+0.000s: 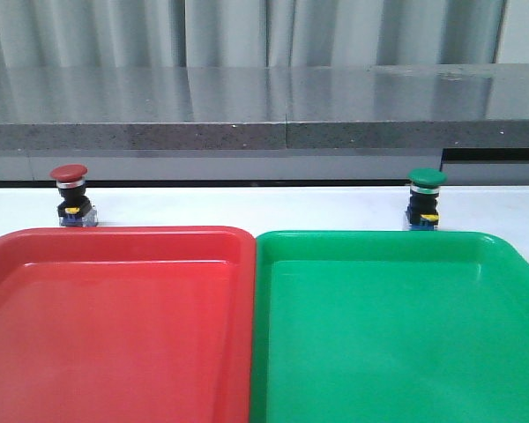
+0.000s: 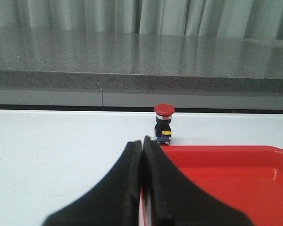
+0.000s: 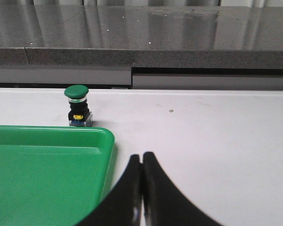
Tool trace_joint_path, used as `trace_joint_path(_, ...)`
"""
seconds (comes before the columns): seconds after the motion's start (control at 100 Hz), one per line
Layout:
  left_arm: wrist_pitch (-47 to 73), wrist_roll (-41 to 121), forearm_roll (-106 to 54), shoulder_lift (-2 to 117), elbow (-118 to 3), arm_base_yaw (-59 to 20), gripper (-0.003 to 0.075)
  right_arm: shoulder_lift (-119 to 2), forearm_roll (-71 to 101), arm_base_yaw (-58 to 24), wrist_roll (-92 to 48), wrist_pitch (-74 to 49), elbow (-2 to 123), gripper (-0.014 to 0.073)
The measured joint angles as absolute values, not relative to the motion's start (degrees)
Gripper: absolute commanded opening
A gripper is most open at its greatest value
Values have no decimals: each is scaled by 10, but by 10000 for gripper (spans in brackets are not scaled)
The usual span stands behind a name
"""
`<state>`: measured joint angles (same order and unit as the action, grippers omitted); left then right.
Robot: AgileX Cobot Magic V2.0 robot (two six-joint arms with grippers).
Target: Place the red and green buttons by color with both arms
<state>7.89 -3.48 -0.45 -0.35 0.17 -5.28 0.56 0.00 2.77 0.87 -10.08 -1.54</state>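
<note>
- Front view: we see the red button [image 1: 70, 196] standing upright on the white worktop [image 1: 247, 207], just behind the far left corner of the red tray [image 1: 115, 242].
- Beside that tray, edge to edge, lies the green tray [image 1: 379, 242]; both are bare inside.
- The green button [image 1: 425, 200] stands upright on the worktop just behind the far rim of the green tray, towards its right side.
- The two buttons are well apart, each behind the tray of its own colour, neither in a tray.
- A grey stone ledge [image 1: 264, 106] runs along the back, with pale curtains [image 1: 247, 31] above it.
- No arm shows in this view.
- Left wrist view: our left end effector [image 2: 143, 143] has its dark fingers [image 2: 127, 188] pressed together with nothing between them; it sits over the near corner of the red tray [image 2: 226, 179], with the red button [image 2: 163, 123] ahead, apart from it.
- Right wrist view: our right end effector [image 3: 141, 160] is likewise pressed together and holds nothing; it hangs over bare worktop just beside the green tray [image 3: 47, 174], and the green button [image 3: 77, 106] stands off to one side ahead of it, untouched.
</note>
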Motion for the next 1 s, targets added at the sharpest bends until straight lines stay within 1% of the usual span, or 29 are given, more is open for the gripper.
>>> trace_joint_path(0.7, 85, -35, -18, -3, -5, -53, -19, 6, 0, 28, 9, -101, -15, -67)
trace_joint_path(0.81, 104, -35, -24, 17, -40, -53, -19, 6, 0, 28, 9, -101, -15, -67)
trace_joint_path(1.0, 170, -35, -42, 118, -151, -53, -19, 6, 0, 28, 9, -101, -15, -67)
